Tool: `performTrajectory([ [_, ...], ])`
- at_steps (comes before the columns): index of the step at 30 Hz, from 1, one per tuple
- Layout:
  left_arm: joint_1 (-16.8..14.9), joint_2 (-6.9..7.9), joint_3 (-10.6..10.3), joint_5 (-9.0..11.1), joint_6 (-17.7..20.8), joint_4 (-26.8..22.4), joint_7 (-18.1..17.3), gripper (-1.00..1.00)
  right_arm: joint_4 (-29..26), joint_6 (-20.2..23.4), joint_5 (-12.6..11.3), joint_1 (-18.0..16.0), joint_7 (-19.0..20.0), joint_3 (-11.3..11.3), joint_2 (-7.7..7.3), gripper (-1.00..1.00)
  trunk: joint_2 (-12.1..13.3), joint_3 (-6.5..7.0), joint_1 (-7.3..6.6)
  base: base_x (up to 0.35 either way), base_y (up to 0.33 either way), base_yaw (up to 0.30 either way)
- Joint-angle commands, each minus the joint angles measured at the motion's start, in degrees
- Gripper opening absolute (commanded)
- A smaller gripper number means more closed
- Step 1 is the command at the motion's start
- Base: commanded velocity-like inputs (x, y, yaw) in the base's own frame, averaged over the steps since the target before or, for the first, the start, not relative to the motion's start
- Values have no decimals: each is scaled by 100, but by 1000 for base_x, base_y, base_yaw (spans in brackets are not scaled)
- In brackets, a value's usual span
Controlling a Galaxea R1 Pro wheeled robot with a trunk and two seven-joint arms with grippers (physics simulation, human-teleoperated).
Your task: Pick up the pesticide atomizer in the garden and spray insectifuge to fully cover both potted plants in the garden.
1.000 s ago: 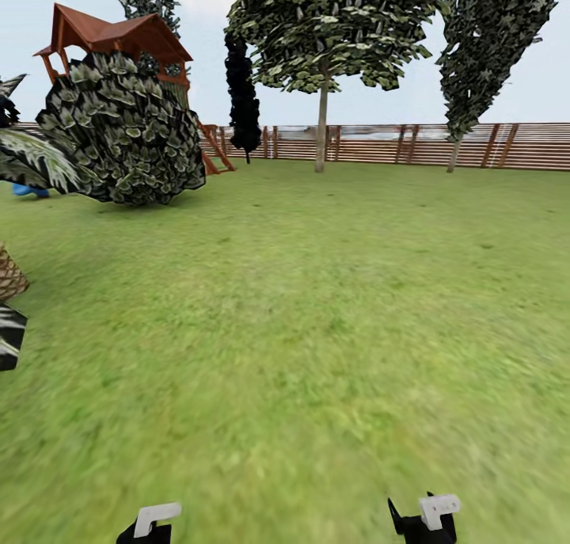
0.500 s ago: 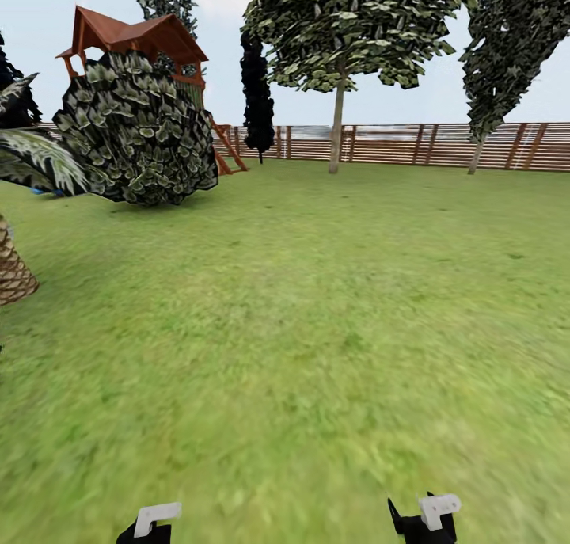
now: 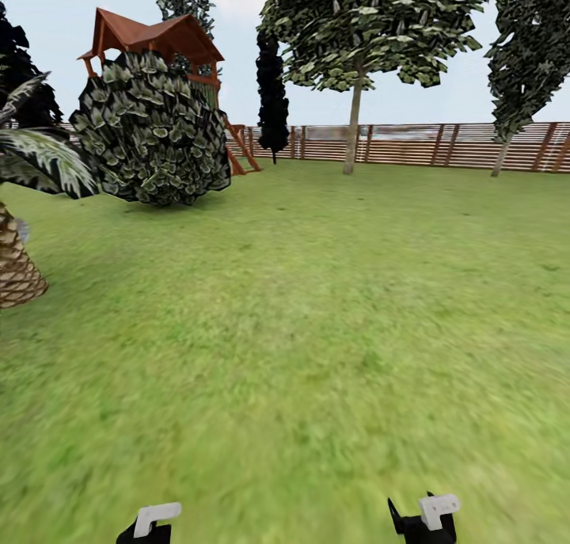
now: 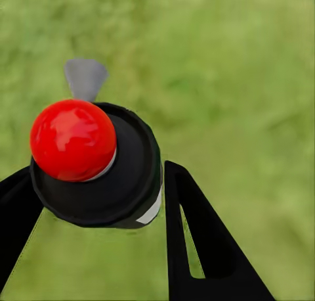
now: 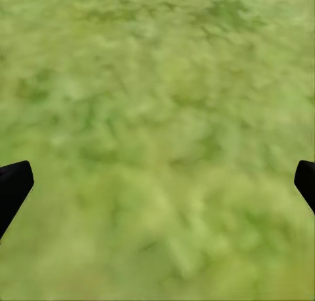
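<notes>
The robot looks out over a big green lawn [image 3: 317,306]. In the left wrist view, the left gripper [image 4: 98,202] holds the pesticide atomizer [image 4: 98,166] between its two black fingers [image 4: 197,242]. One finger is on each side of the bottle and both touch it. We look down on the top of the bottle, so we see a round dark top with a shiny red ball on it and a small grey spout sticking out past it. A bit of white label peeks out at the side. Under the bottle there is just blurry grass. In the right wrist view, the right gripper [image 5: 157,186] is spread wide, with its two black tips far apart at the edges and nothing between them but grass. In the head view, the tops of both arms show at the near edge, the left one [image 3: 150,524] and the right one [image 3: 423,520]. Far off on the left stands a big round bush [image 3: 154,136] with a brown wooden playhouse [image 3: 150,41] behind it. A palm [image 3: 17,267] with a scaly trunk is at the left edge. A tall tree [image 3: 356,45] stands near a brown slatted fence [image 3: 443,146] that runs along the far side of the garden.
</notes>
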Motion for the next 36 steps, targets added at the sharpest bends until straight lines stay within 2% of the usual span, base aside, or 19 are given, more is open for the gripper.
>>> performTrajectory([
  [1,-6,-1,27,-61,-23,9,23,-100,4,-17,-62,-3,46,21,-2,100,-2,-5,2,340,0,117],
  [16,-6,-1,27,-61,-23,9,23,-100,4,-17,-62,-3,46,21,-2,100,-2,-5,2,340,0,118],
  [36,-6,-1,27,-63,-23,9,23,-100,4,-17,-60,-3,46,21,-11,100,-2,-5,2,340,0,4],
])
